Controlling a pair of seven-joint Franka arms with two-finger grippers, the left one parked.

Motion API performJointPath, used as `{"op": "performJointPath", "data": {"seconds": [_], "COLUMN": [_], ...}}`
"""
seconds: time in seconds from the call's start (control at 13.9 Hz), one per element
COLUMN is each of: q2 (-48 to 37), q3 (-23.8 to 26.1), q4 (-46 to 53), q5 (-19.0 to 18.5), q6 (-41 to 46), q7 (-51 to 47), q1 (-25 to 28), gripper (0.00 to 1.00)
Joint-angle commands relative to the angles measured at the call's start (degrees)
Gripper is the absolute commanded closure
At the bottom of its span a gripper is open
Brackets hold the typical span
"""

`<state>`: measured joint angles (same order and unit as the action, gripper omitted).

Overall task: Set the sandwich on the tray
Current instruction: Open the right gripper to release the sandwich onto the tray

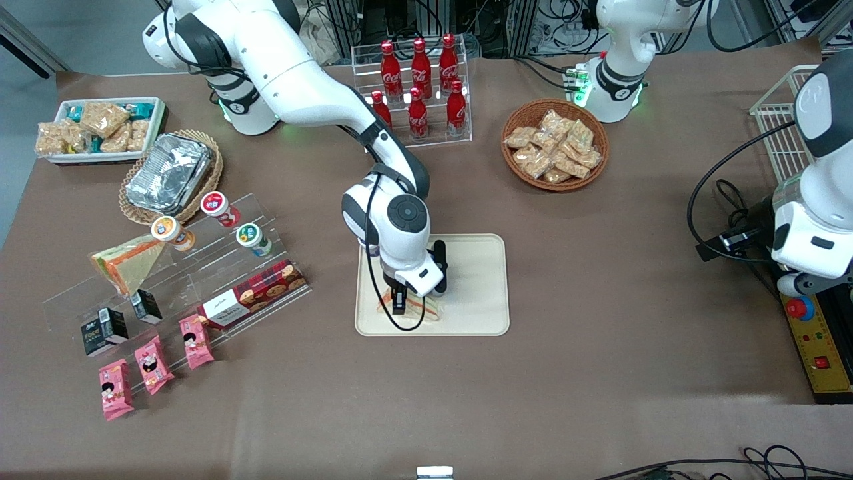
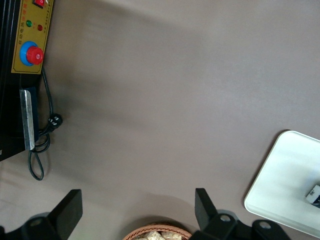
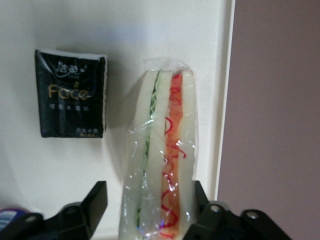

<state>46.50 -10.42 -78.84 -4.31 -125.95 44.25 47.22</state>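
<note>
1. Jaws of the gripper (image 3: 150,207) stand spread on either side of the sandwich (image 3: 162,160); one finger sits apart from the wrap, so no grip can be confirmed.
2. Bent steeply at the wrist, the right arm (image 1: 313,93) points the gripper down over the tray's near edge.
3. Clear crinkled wrap covers the wedge: pale bread, green and orange-red filling.
4. It lies on the smooth cream tray (image 1: 480,280), round-cornered, beside a black tissue pack (image 3: 70,95), on the brown bench (image 1: 600,267).
</note>
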Motion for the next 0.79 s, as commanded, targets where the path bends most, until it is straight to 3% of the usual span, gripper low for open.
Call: {"op": "performJointPath", "data": {"seconds": [0.0,0.14,0.36,0.5,0.72], "q2": [-1.3,-3.5,-10.1,-13.8,-17.7], "q3": [0.3,0.5,-0.4,-0.3,-0.7], "q4": [0.9,1.4,1.4,1.3,1.3], "q5": [3.2,3.4,10.6,14.0,13.9], "q6": [1.3,5.1,8.7,12.0,14.6], "q7": [0.7,0.7,0.0,-3.4,-12.9], "q1": [-0.4,-0.9,-4.0,-9.3,-14.7], "gripper": [0.05,0.04,0.04,0.04,0.04]}}
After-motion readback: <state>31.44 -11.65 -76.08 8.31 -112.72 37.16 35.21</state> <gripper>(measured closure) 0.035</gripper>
